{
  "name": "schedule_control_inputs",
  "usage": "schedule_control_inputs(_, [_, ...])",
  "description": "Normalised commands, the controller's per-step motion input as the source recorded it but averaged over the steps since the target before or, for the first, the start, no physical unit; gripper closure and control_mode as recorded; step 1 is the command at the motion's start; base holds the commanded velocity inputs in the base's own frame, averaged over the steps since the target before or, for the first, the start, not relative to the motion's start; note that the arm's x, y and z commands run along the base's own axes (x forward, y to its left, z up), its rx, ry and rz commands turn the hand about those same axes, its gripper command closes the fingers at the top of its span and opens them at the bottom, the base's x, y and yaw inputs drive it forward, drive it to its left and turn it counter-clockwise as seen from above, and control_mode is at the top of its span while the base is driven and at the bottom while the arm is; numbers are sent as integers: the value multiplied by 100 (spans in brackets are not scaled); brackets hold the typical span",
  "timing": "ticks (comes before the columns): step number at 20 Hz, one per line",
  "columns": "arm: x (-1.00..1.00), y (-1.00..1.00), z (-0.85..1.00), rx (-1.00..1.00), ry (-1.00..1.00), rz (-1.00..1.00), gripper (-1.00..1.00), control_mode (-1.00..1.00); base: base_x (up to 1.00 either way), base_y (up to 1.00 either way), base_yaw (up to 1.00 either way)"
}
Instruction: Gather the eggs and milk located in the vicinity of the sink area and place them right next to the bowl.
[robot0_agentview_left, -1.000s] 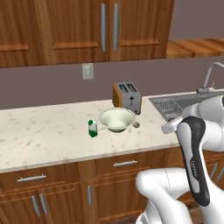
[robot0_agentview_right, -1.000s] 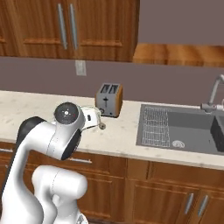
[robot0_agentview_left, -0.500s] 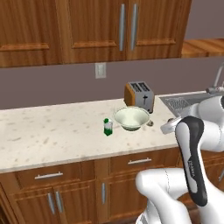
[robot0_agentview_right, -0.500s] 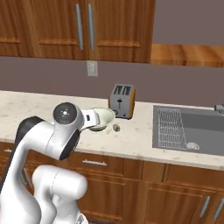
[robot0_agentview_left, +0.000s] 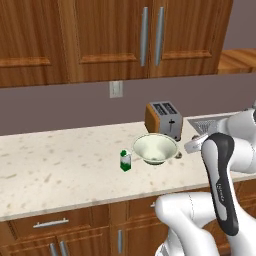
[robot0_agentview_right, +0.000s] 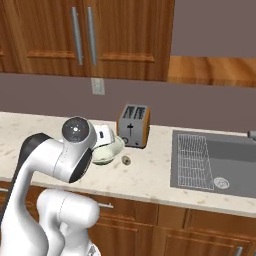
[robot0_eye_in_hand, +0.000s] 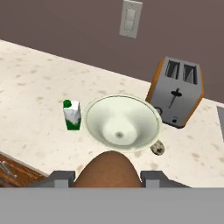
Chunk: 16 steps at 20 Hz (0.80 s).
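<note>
Egg (robot0_eye_in_hand: 108, 169) sits clamped between the jaws, short of the bowl (robot0_eye_in_hand: 121, 124).

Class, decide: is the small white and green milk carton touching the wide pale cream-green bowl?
Apart. The hand view shows a strip of bare counter between the milk carton and the bowl's rim; the left base view agrees.

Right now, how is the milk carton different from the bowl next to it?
The milk carton is a narrow upright box, white with a green band and top; the bowl is wide, round and pale cream-green all over. The milk carton is closed, while the bowl is open on top with nothing inside. Both stand upright on the speckled counter, close together but not touching.
</note>
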Motion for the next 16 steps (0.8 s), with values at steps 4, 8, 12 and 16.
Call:
schedule_control_inputs(4, [0,0,0,0,0,0,100,100,30,-1,0])
schedule_control_inputs(8, [0,0,0,0,0,0,100,100,10,0,0])
schedule_control_inputs(12, [0,0,0,0,0,0,100,100,0,0,0])
schedule_control_inputs(16, [0,0,0,0,2,0,100,-100,0,0,0])
